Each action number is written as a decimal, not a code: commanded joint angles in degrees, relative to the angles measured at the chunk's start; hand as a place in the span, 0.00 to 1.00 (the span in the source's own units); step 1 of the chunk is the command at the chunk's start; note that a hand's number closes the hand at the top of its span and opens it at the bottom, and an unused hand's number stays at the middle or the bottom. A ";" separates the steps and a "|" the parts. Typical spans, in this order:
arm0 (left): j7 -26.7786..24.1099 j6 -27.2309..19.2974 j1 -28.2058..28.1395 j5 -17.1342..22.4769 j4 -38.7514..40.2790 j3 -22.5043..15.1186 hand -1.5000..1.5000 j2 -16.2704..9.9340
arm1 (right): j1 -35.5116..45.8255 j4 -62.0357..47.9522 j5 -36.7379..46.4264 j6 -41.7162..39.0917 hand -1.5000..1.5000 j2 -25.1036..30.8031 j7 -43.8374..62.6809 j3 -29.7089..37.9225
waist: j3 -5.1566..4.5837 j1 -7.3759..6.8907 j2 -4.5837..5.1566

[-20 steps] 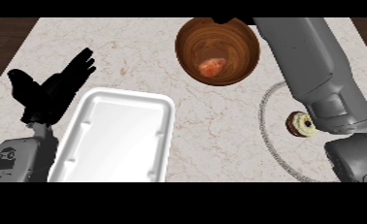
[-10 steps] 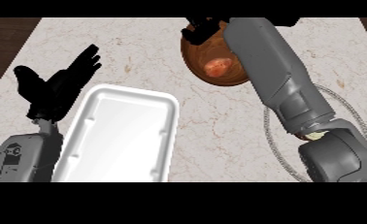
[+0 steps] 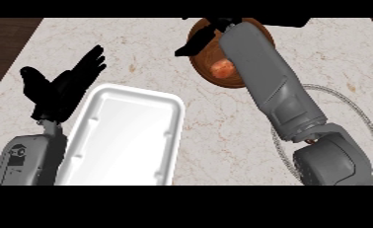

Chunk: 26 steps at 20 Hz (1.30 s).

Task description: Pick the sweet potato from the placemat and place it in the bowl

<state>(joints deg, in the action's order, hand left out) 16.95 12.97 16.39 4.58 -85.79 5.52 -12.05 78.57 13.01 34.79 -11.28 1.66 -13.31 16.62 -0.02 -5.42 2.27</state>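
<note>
Sweet potato [image 3: 222,67] lies inside the bowl [image 3: 202,62]; placement judged complete. Right hand [image 3: 198,44], fingers straightened and holding nothing, has swung left across the bowl's rim. Left hand [image 3: 64,86] rests open beside the white tray [image 3: 120,138].

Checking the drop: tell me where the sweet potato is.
In the head view, the sweet potato lies inside the wooden bowl, upper right on the counter, beside the right forearm.

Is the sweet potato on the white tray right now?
No, the sweet potato lies inside the wooden bowl, apart from the white tray, whose inside shows nothing on it.
</note>
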 commanded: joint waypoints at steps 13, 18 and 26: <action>-0.29 -0.23 -0.27 -0.59 -0.45 0.01 0.50 -0.07 | -1.40 -0.80 -4.37 5.43 0.00 15.83 -7.70 7.48 | 0.10 0.66 0.08; 0.31 -0.44 -0.79 -0.07 -0.76 -0.12 0.50 0.75 | -4.72 0.05 -3.58 -2.10 0.00 21.28 -18.70 6.23 | 0.13 1.73 -0.58; -2.09 -0.48 -3.16 -0.16 0.92 1.43 0.50 0.28 | -6.87 -0.31 -7.19 -21.82 0.00 31.69 -30.11 8.50 | 0.11 3.15 -1.28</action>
<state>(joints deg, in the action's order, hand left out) 16.49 12.04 15.07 4.16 -85.31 6.64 -11.97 72.99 12.74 29.15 -24.63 29.70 -38.04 24.28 0.11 -3.01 1.45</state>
